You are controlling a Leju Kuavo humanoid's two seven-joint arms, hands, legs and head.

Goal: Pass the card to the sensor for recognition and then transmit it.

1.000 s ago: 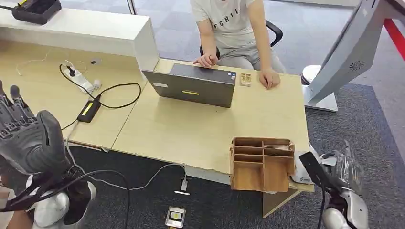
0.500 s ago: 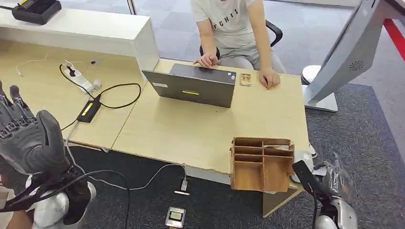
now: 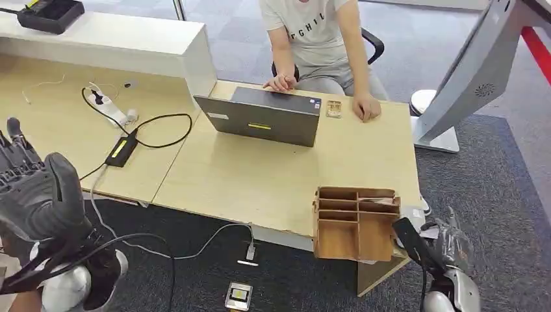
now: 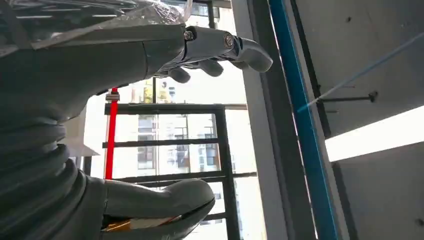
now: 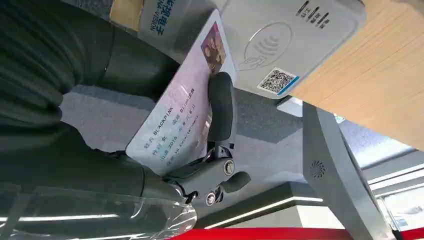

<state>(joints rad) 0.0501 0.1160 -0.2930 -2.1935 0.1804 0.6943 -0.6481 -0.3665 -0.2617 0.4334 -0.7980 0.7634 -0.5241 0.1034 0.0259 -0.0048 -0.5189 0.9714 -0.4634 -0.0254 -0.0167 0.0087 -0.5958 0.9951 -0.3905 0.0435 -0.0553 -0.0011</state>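
Observation:
My right hand (image 3: 445,250) hangs at the desk's front right corner, just right of the wooden organizer (image 3: 356,222). In the right wrist view it pinches a pale printed card (image 5: 175,122) with a small photo, a dark finger (image 5: 220,107) pressing across its face. The card's far edge reaches the white sensor (image 5: 295,35), which bears a contactless symbol and a QR sticker and lies on the wooden desk (image 5: 385,90). A sliver of the sensor (image 3: 416,215) shows beside the organizer. My left hand (image 3: 32,192) is raised at the left, fingers (image 4: 210,45) apart, holding nothing.
A person sits behind the desk (image 3: 273,175) with hands by a grey laptop (image 3: 263,117). A power adapter (image 3: 121,151) and cables lie on the left table. A small device (image 3: 238,296) lies on the carpet. A white slanted stand (image 3: 477,71) rises at the right.
My right hand with the card has shifted left and down in the picture, closer to the organizer and over the sensor. My left hand has sunk slightly.

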